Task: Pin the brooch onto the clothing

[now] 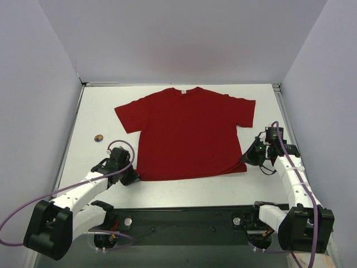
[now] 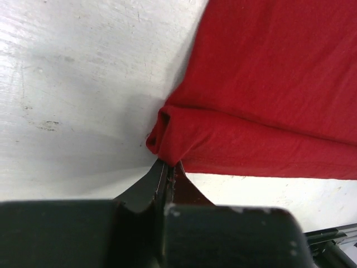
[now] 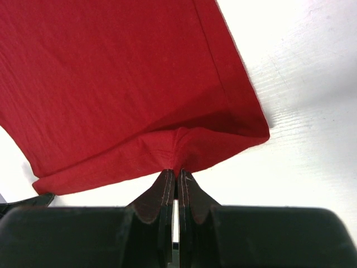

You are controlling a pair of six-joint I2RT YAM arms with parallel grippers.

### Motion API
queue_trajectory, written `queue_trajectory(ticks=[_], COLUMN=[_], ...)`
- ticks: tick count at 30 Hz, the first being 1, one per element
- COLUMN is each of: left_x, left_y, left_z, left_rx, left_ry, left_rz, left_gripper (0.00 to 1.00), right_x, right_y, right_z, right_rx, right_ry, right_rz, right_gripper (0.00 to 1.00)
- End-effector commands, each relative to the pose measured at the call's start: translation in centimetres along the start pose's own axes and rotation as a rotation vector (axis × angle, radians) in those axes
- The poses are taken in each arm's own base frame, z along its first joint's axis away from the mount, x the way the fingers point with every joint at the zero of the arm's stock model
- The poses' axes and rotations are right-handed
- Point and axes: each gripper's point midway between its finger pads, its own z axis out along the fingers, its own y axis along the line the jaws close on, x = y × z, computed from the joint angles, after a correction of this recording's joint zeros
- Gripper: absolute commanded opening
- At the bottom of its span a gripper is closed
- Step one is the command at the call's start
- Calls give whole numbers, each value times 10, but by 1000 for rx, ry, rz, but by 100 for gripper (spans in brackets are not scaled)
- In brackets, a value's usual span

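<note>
The dark red T-shirt (image 1: 189, 131) lies flat in the middle of the table, its collar with a white label at the far side. My left gripper (image 1: 135, 176) is shut on the shirt's near left hem corner (image 2: 167, 137), with the cloth bunched at my fingertips. My right gripper (image 1: 245, 159) is shut on the near right hem corner (image 3: 184, 145), with the fabric puckered between the jaws. The brooch (image 1: 99, 137), a tiny round badge in orange and dark blue, lies on the bare table to the left of the shirt, beyond my left gripper.
White walls close in the table on the left (image 1: 33, 111), right (image 1: 329, 100) and far sides. The white table top (image 1: 184, 192) shows between the shirt hem and the black base rail (image 1: 184, 220).
</note>
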Motion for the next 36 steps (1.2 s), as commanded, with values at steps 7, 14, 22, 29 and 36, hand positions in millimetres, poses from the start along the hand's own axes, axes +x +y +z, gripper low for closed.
queue_trajectory(ticks=[7, 14, 22, 29, 36], left_x=[6, 17, 48, 64, 18], left_y=[-11, -4, 18, 23, -21], left_z=[-55, -105, -120, -140, -155], left_rx=[32, -29, -69, -43, 38], left_ry=[26, 96, 234, 286, 131], left_rz=[44, 91, 132, 143, 225], left_gripper=[0, 0, 0, 20, 71], right_x=[16, 61, 89, 105, 67], right_y=[-2, -29, -59, -57, -35], right_z=[-26, -37, -60, -71, -87], right_rx=[0, 85, 237, 207, 177], right_ry=[-6, 52, 67, 103, 14], right_rz=[7, 60, 66, 51, -20], right_gripper=[0, 0, 0, 33, 89])
